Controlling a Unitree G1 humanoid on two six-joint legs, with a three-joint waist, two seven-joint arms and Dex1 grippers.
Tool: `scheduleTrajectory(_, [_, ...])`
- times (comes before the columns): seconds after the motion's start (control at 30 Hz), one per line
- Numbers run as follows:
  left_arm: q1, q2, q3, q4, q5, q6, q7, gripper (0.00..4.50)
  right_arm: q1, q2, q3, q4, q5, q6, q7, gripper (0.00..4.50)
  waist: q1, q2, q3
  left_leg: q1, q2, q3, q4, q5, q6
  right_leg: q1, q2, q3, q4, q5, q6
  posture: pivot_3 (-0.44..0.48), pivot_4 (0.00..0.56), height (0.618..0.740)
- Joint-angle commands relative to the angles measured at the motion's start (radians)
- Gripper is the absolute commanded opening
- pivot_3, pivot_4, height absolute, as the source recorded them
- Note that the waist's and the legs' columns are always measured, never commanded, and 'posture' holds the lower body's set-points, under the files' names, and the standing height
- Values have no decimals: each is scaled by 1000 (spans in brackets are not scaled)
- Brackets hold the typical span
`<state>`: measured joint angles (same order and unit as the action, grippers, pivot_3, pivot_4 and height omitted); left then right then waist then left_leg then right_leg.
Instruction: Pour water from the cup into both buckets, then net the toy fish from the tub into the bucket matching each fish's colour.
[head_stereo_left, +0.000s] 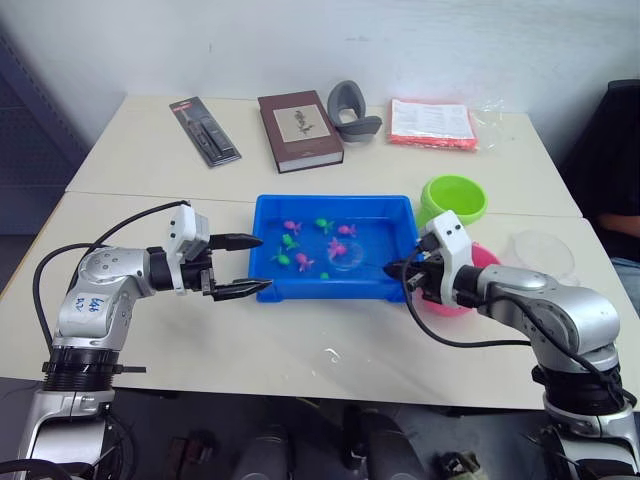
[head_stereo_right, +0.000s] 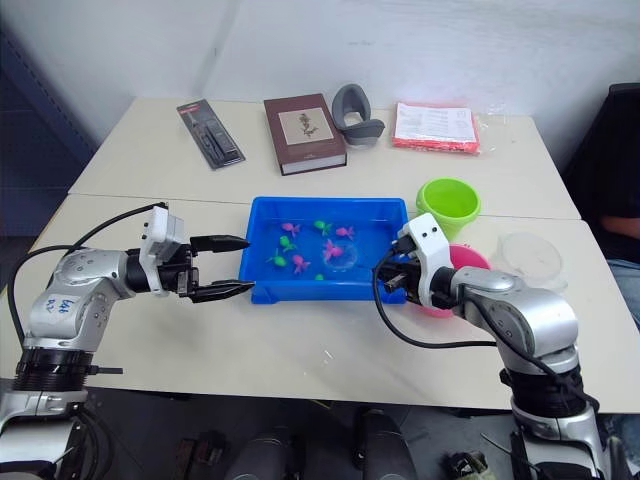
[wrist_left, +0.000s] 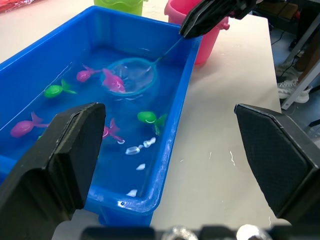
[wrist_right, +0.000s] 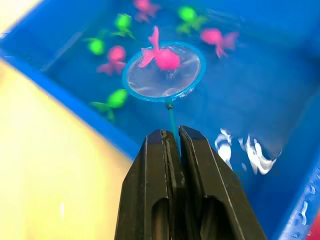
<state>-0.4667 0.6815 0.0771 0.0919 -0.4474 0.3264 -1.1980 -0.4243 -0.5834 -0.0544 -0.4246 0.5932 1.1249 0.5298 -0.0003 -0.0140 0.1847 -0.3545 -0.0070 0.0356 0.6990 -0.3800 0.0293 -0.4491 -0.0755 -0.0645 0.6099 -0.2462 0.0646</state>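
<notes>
- Nearest, the left gripper hovers by the tub's left end with its 2 fingers spread apart, grasping nothing.
- Opposite, the right gripper has its fingers clamped on the net's thin handle at the tub's right end.
- Beyond them, the blue tub holds water and scattered pink and green toy fish.
- Inside it, the net dips into the water with 1 pink fish lying on its ring.
- Behind the right gripper sits the pink bucket.
- Farther back stands the green bucket.
- Right of them, the clear cup rests on the table.
</notes>
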Motion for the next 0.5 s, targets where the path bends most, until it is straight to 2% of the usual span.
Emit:
scheduleTrajectory(0.03, [-23,9,11,-17,-27,-2,-27,4447,47,-48,-99,-112,58,-101,92,0,2,0,0,0,0,0,0,0,0,0,0,0,0,0,0,0,150,740])
scheduleTrajectory(0.13, [-42,6,12,-18,-38,9,-38,4447,105,-84,-157,-165,74,-125,104,0,2,0,0,0,0,0,0,0,0,0,0,0,-1,0,0,0,150,740])
scheduleTrajectory(0.37, [-84,-38,-31,-61,-80,55,-64,4447,322,-111,-470,-362,227,-107,75,0,19,0,0,0,0,0,0,0,0,2,0,0,-1,0,1,0,150,740])
scheduleTrajectory(0.5, [-88,-78,-64,-85,-95,79,-72,4447,494,-84,-643,-471,278,-163,67,0,24,0,0,1,0,0,0,0,0,2,0,0,-1,1,1,0,150,740])
